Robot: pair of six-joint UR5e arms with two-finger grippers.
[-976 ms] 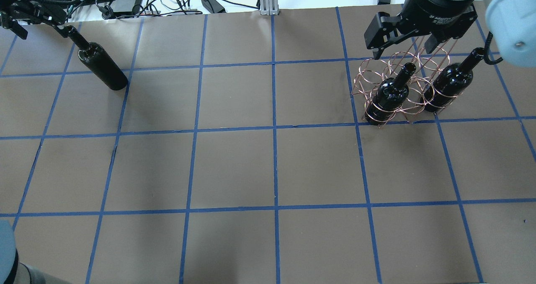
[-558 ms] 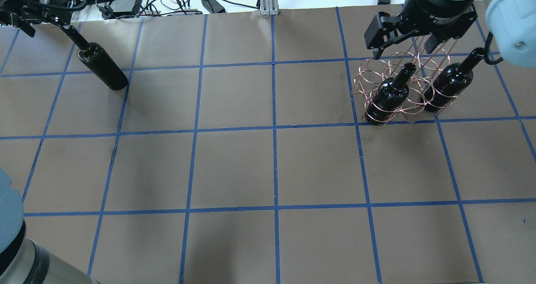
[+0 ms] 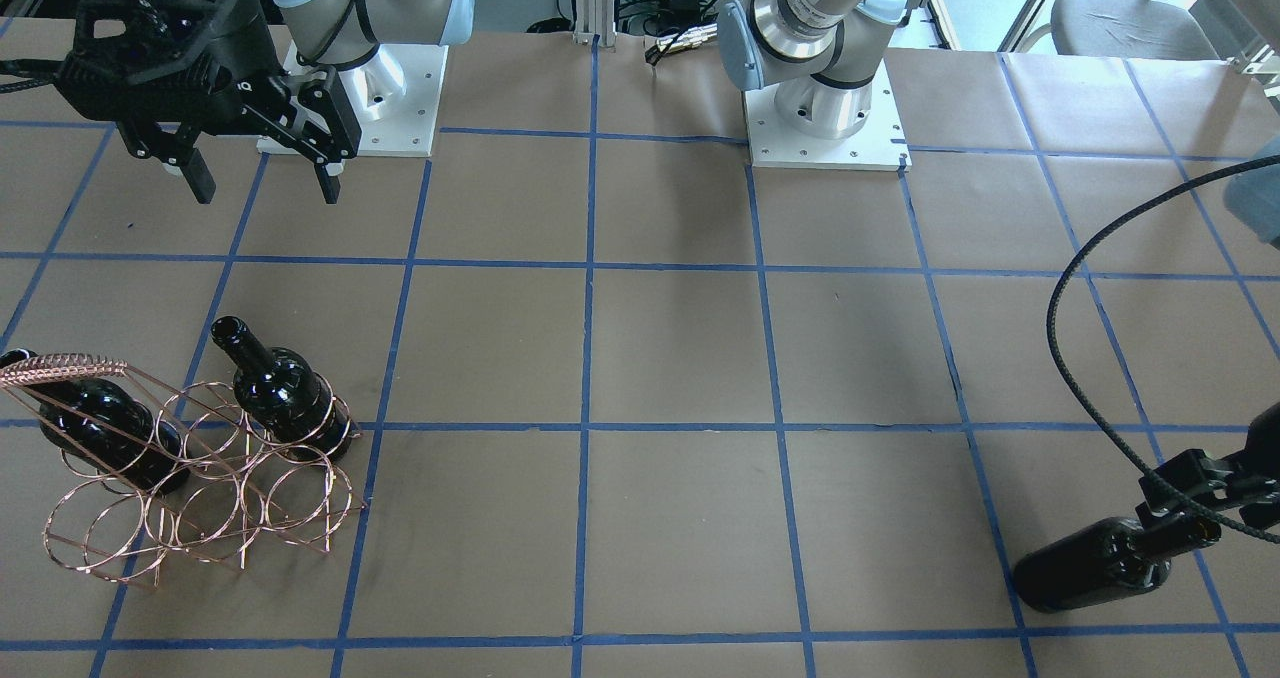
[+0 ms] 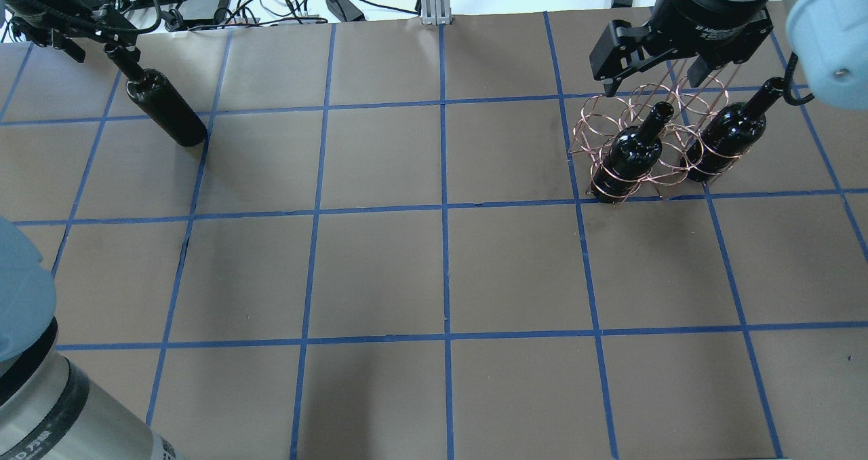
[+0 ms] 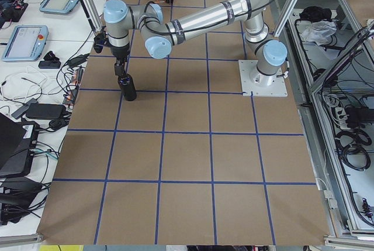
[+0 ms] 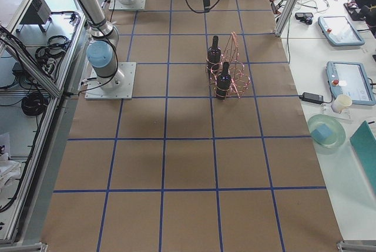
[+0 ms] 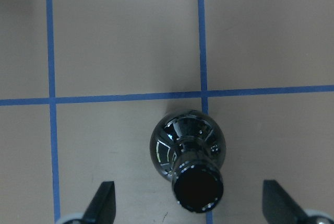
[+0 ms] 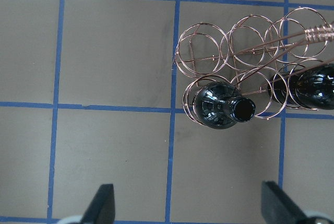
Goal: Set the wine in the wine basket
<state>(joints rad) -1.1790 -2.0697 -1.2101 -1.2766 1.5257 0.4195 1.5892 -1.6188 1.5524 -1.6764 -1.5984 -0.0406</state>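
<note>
Standing wine [image 7: 189, 153] inside spread left gripper [image 7: 187, 183], well apart from wine basket [image 3: 215, 478]

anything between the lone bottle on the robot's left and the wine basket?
Nothing. In the overhead view the stretch from the lone wine bottle to the wine basket is bare brown table, crossed only by blue tape lines.

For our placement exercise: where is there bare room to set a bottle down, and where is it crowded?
Bare: the wide middle of the table, everything between the lone bottle and the wire rack. The rack's loop between its two bottles is empty. Crowded: around the rack, where the open right gripper hangs.
</note>
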